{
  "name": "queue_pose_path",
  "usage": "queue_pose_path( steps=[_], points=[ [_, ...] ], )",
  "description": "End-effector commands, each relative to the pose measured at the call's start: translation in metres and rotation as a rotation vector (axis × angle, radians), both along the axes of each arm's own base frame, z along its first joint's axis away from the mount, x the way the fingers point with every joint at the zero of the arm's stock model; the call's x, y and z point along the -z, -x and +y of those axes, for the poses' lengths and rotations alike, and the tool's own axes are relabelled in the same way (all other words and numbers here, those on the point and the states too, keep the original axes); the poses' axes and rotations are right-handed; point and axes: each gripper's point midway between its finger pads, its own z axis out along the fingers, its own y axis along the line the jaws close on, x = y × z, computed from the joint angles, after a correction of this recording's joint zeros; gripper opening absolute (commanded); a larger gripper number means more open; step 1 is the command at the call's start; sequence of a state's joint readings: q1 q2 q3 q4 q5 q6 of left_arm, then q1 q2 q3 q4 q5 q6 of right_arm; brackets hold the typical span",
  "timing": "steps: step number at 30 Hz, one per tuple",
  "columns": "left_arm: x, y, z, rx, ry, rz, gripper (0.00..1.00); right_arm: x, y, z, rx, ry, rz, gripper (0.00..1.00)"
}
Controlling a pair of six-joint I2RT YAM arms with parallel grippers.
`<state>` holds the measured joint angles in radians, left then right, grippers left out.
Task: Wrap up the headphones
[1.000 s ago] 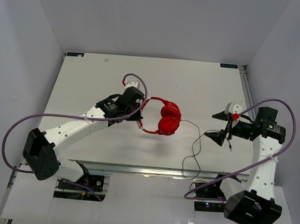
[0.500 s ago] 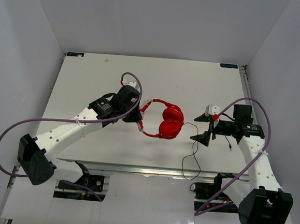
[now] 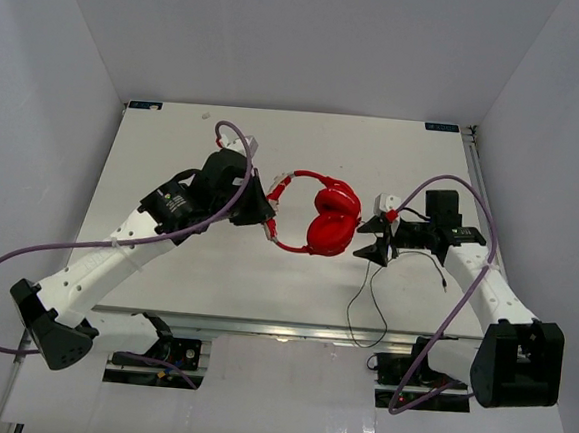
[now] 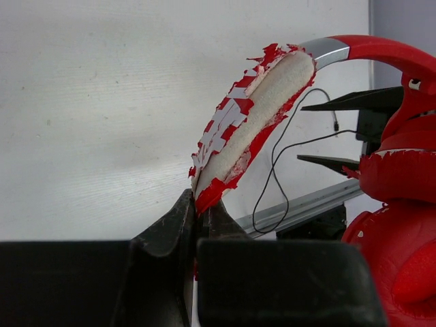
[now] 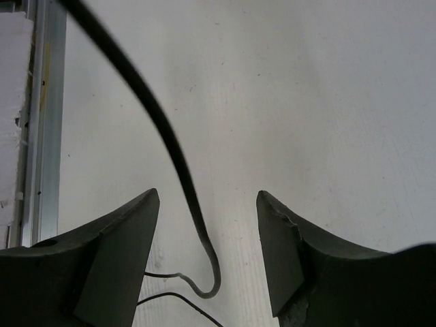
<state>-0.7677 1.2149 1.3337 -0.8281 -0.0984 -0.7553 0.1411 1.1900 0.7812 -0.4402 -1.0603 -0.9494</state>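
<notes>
While the white counter (image 3: 165,147) fills the middle of the top view, the headphones (image 3: 329,220) are held at its centre, with the band arching to the left and the two cups stacked at the right. The left gripper (image 4: 199,216), at the lower middle of its wrist view, is pinched tight on the band's frayed padded middle. From the cups the cable (image 5: 170,146) trails right and down toward the counter's lower edge, its long run lying roughly top to bottom in the frame. The right gripper (image 5: 208,204) sits just right of the cups, jaws fairly wide, straddling that cable without touching it. Being the nearer and the free one, it looks set to close on the cable next.
</notes>
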Motion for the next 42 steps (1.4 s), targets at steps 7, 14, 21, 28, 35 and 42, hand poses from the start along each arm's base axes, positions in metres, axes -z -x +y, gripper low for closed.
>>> queue_pose_path(
  steps=[7, 14, 21, 28, 35, 42],
  points=[
    [-0.117, -0.010, 0.002, -0.110, 0.349, -0.201, 0.00, -0.045, 0.036, 0.015, -0.109, -0.182, -0.006, 0.62],
    [-0.155, -0.017, -0.002, -0.130, 0.447, -0.249, 0.00, -0.071, 0.049, 0.024, -0.190, -0.283, 0.115, 0.54],
    [-0.195, -0.031, 0.001, -0.185, 0.525, -0.315, 0.00, -0.075, 0.066, 0.033, -0.229, -0.281, 0.153, 0.47],
    [-0.205, -0.047, 0.002, -0.248, 0.581, -0.327, 0.00, -0.064, 0.086, 0.046, -0.252, -0.268, 0.167, 0.39],
    [-0.212, -0.061, 0.016, -0.361, 0.612, -0.362, 0.00, -0.060, 0.073, 0.041, -0.140, -0.177, 0.076, 0.26],
    [-0.186, -0.098, 0.028, -0.555, 0.561, -0.388, 0.00, -0.042, 0.029, 0.000, 0.181, 0.127, -0.078, 0.09]
  ],
)
